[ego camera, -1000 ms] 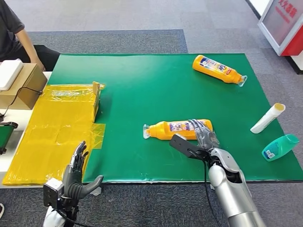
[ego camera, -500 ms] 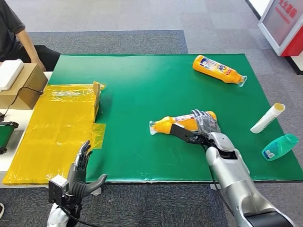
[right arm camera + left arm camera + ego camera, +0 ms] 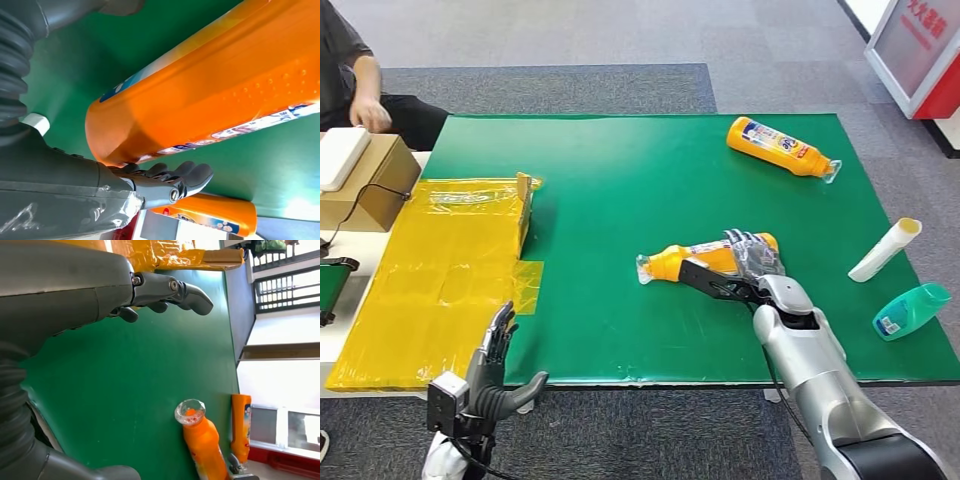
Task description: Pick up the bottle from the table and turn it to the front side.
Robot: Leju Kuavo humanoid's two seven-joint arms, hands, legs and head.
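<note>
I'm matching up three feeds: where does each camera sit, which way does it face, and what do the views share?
Head view: high on the body, looking forward and down at the green table; both silver arms show, with the left hand open and the right hand open at the near bottle.
Left wrist view: behind the left hand, looking across the table.
Right wrist view: behind the right hand, close on the near bottle.
Shared: near bottle and far bottle.

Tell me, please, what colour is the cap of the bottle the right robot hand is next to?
Clear, see-through; the cap shows best in the left wrist view.
</note>
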